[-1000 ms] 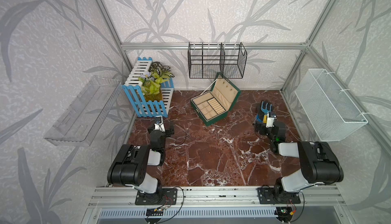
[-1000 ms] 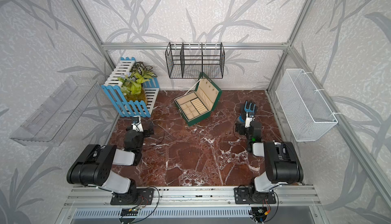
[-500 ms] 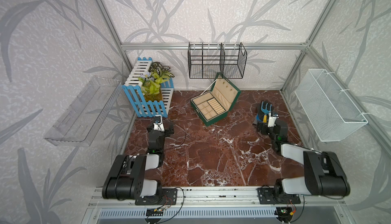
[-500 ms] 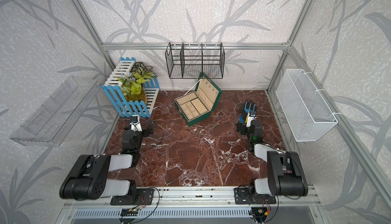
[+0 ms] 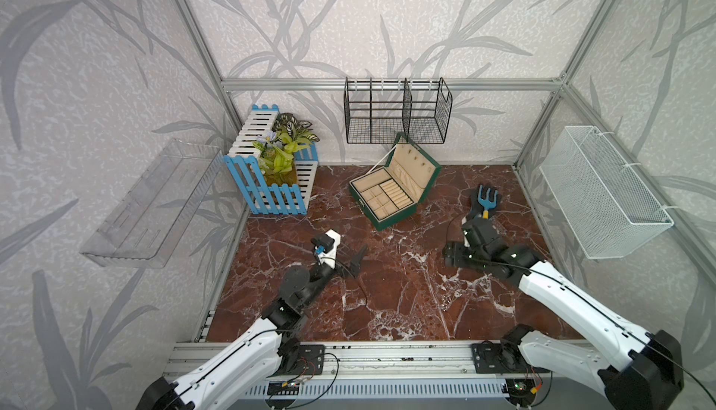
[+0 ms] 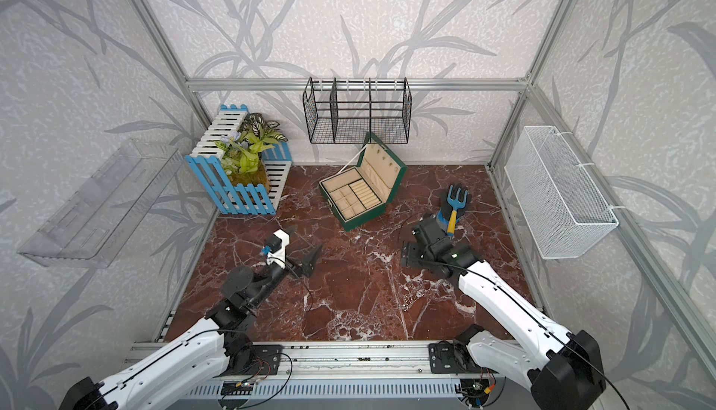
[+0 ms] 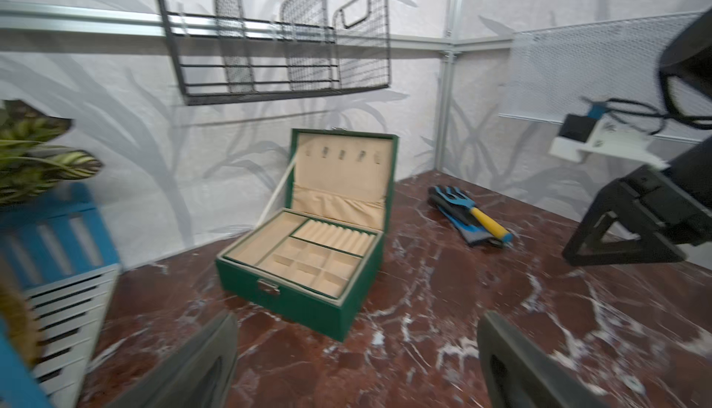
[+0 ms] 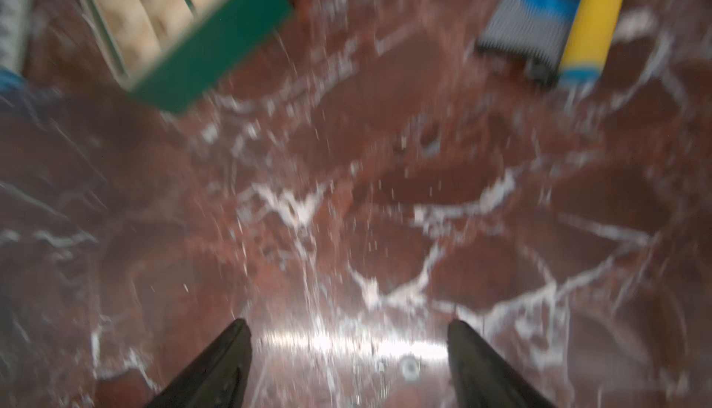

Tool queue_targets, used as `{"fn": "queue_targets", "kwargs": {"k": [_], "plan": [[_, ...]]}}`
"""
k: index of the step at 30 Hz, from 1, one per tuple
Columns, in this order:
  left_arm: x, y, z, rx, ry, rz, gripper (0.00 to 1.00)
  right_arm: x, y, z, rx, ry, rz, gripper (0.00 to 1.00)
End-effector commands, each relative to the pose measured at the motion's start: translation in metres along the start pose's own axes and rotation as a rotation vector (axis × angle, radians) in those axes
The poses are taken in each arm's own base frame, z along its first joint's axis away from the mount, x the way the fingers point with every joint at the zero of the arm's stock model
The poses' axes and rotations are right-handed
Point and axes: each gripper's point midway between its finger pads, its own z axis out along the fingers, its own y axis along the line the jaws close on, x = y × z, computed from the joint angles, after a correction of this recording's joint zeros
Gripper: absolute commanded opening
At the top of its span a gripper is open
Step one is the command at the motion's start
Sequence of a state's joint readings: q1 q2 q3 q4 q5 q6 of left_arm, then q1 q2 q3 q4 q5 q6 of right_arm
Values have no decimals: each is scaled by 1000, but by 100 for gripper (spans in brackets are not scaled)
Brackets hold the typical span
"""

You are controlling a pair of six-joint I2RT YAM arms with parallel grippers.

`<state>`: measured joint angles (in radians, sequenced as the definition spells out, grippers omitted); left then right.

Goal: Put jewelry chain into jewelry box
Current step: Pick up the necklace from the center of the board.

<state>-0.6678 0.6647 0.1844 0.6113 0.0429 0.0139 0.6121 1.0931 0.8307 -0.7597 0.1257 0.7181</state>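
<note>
Right gripper [image 8: 348, 327], jaws apart, is hanging over the floor [image 5: 387, 292] right of centre in both top views; a blurred pale streak, seemingly glare, is lying between its fingers [image 8: 215, 367]. Left gripper [image 7: 358, 329] is gaping empty, facing the open box [image 5: 399, 216] at upper centre.

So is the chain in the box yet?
Not yet. Done: the jewelry box stands open, lid up, looking empty inside. In hand: nothing; the left gripper and the right gripper are both open and hold nothing. Left: nearly everything, finding the chain, which I cannot make out here, picking it up and dropping it in.
</note>
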Motion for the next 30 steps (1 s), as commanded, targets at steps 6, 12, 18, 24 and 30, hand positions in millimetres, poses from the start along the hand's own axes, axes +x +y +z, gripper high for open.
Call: {"fn": "queue_targets", "kwargs": {"k": [6,12,18,24,30], "plan": [[49,-90,-7,295,140,113,100,108,-26,9,273,362,106,72],[65,-126,-11,407,161,177,100,112,-7,36,227,370,126,63],[77,-132,-7,417,194,216,100,119,0,61,214,386,155,52],[78,-134,-5,420,193,227,100,128,-15,69,287,404,147,47],[83,-135,-5,425,211,227,100,139,-25,81,296,396,188,34]]}}
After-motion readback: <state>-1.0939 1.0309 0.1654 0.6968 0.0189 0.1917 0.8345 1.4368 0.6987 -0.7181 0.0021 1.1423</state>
